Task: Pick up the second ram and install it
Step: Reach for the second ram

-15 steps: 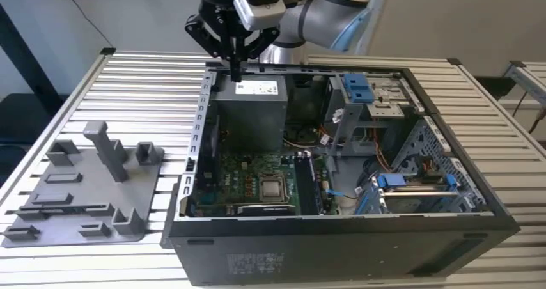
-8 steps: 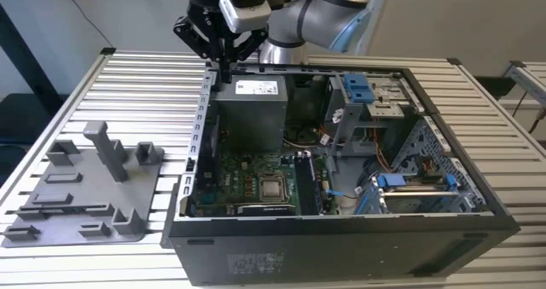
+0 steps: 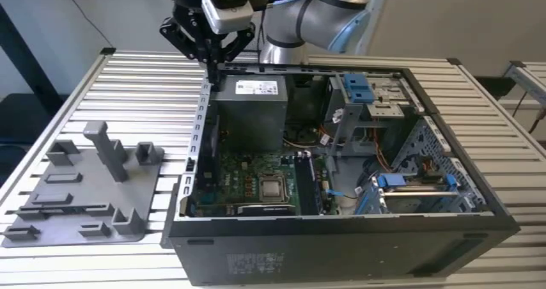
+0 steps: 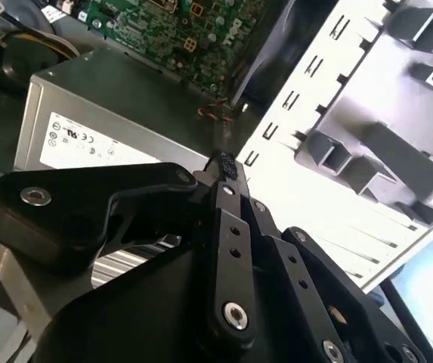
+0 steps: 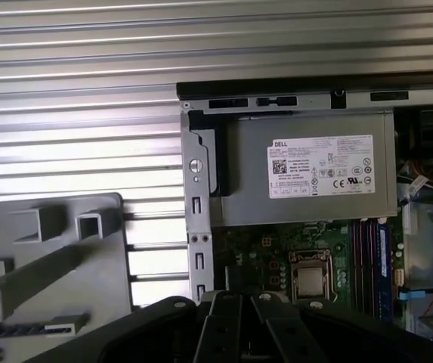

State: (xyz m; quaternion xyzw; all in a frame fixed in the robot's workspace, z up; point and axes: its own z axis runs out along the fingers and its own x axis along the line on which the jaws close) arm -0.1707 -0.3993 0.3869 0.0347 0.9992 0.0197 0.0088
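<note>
Black fingers (image 4: pixel 227 204) pressed together near power supply (image 4: pixel 125 98); exterior view shows grey tray (image 3: pixel 94 215).

gripper (image 3: pixel 209 64) is showing black | tray (image 3: pixel 53 224) is showing grey | table (image 3: pixel 137 91) is showing silver stripes | motherboard (image 3: pixel 245 174) is showing green | clips (image 3: pixel 360 87) are showing blue

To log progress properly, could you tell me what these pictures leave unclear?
- the second ram: first wrist view, lower end behind the gripper, so its length is hidden.
- memory slots: exterior view, too small to count seated sticks.
- grey tray: first wrist view, cut off by the edge.
</note>
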